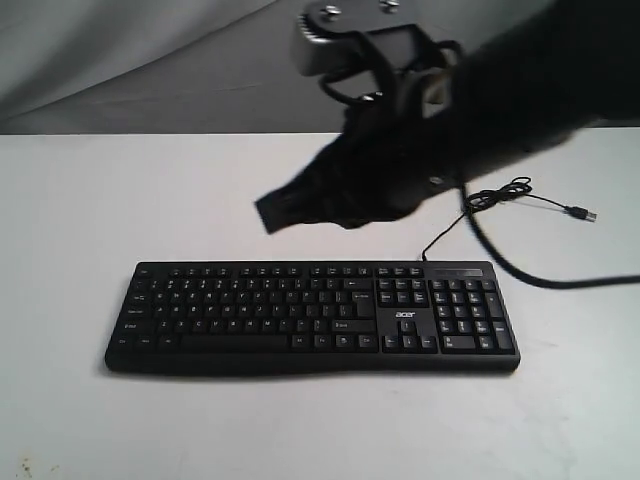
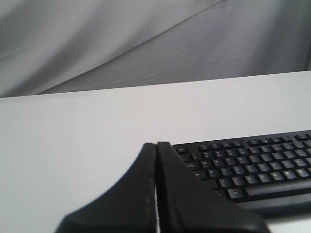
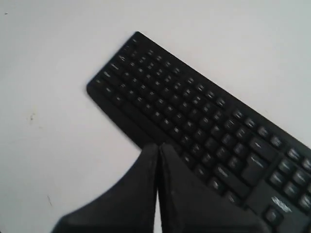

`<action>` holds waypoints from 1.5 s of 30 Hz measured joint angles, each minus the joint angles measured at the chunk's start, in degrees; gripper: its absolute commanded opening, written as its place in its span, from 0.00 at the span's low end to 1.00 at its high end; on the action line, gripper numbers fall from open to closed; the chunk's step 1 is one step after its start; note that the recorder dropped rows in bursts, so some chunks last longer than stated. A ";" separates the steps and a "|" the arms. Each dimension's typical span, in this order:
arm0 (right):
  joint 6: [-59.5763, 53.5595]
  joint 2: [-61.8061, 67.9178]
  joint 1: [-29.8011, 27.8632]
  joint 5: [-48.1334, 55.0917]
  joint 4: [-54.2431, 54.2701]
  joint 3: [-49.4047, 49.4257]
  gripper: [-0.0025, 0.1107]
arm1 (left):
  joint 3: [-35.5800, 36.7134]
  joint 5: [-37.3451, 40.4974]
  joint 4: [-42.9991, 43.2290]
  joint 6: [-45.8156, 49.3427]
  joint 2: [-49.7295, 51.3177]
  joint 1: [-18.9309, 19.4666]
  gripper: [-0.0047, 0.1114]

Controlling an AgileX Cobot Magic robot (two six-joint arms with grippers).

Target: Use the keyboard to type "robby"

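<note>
A wide black keyboard (image 1: 312, 317) with white legends and an "acer" logo lies flat on the white table, its thin cable (image 1: 500, 195) trailing off to the back right. My right gripper (image 1: 268, 212) hangs in the air above the keyboard's far edge, shut, touching nothing. In the right wrist view its tip (image 3: 158, 145) hovers over the keyboard (image 3: 204, 121). My left gripper (image 2: 156, 144) is shut and empty, in the air off the left end of the keyboard (image 2: 252, 162); the exterior view does not show it.
The USB plug (image 1: 585, 213) lies on the table at the back right. A thick black arm cable (image 1: 520, 265) loops down behind the number pad. Grey cloth (image 1: 120, 60) hangs behind the white table (image 1: 80, 200).
</note>
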 measured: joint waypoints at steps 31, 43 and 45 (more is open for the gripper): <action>-10.70 39.78 5.59 -3.55 -0.87 -29.04 0.02 | 0.00 0.00 0.00 0.00 0.00 0.00 0.04; -10.70 44.84 5.28 -2.05 -2.22 -30.12 0.02 | 0.00 0.00 0.00 0.00 0.00 0.00 0.04; -10.70 45.10 4.76 -2.46 -2.22 -30.12 0.02 | 0.00 0.00 0.00 0.00 0.00 0.00 0.04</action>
